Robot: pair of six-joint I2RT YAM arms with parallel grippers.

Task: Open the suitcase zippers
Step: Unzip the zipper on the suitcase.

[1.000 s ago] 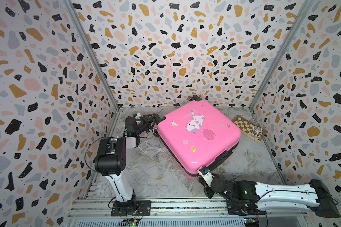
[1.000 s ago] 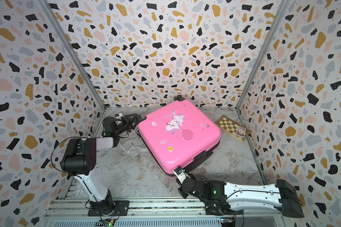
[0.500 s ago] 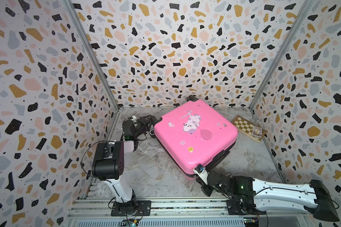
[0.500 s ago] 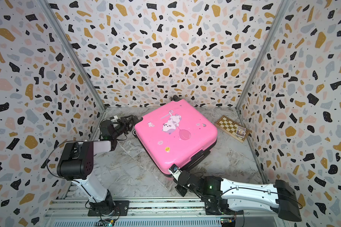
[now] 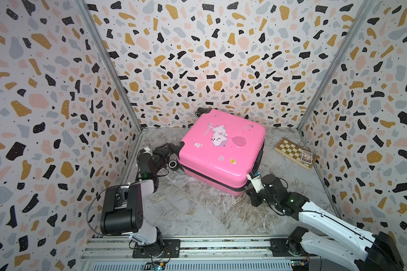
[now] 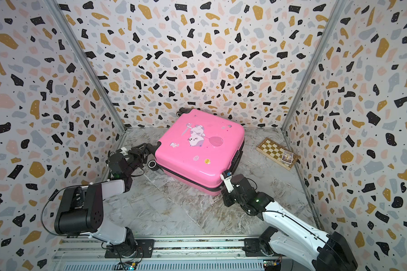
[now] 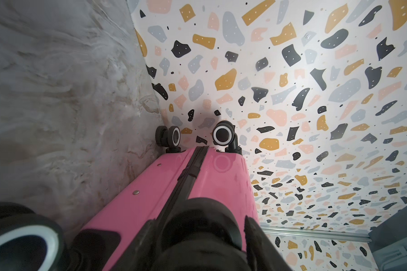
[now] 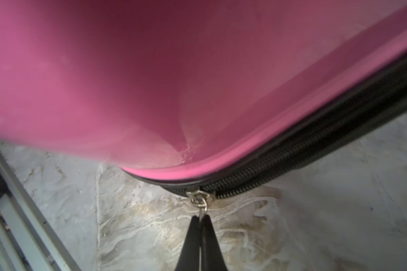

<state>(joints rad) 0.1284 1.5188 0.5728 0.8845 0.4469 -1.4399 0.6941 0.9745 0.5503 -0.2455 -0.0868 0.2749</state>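
A: Glossy pink hard-shell suitcase [image 5: 221,150]?
B: Flat on the marbled desk [image 5: 197,211], mid-desk, close to the back wall.
A: Right fingers [image 8: 190,246]?
B: Pinched tight on the small metal zipper pull [image 8: 199,201], at the near corner of the black zipper band [image 8: 291,162].
A: Left fingers [image 7: 252,232]?
B: Clamped round a black caster wheel [image 7: 197,223] at the case's left corner.

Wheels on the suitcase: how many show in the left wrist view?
4. Two wheels at the suitcase's far end, one blurred beside the camera, and apparently a fourth wheel, partly hidden, in the left gripper.
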